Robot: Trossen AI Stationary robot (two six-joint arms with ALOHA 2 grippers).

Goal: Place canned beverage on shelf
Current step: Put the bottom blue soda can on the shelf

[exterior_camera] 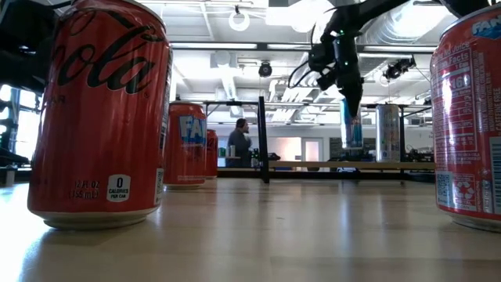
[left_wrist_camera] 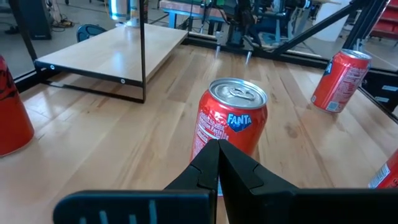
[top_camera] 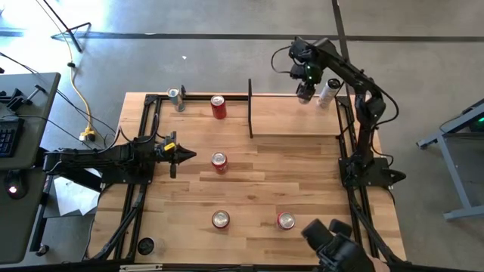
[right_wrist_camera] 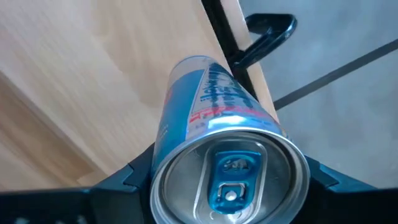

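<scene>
My right gripper [top_camera: 305,91] is shut on a slim blue-and-silver can [exterior_camera: 351,125] over the far edge of the shelf [top_camera: 295,113], a low light-wood ledge with black bars and an upright black divider [top_camera: 250,108] at its left end. A second slim silver can [top_camera: 327,94] stands on the shelf's far right end. My left gripper [top_camera: 187,156] is shut and empty, level with the table, a short way left of an upright red Fanta can [left_wrist_camera: 233,118] at the table's middle. My right gripper pinches the slim can between its two fingers [right_wrist_camera: 127,180] by its side wall just under the top rim [right_wrist_camera: 160,152]. The fingers come from above, pointing down. The can hangs upright below them, its bottom [exterior_camera: 351,147] a little clear of the shelf board.
Red cans stand at the far edge left of the divider [top_camera: 218,107] and near the front edge [top_camera: 220,219] [top_camera: 285,220]. A small silver can [top_camera: 176,97] stands at the far left corner. Black frame bars [top_camera: 151,136] run along the table's sides. A person [exterior_camera: 239,141] stands in the room beyond.
</scene>
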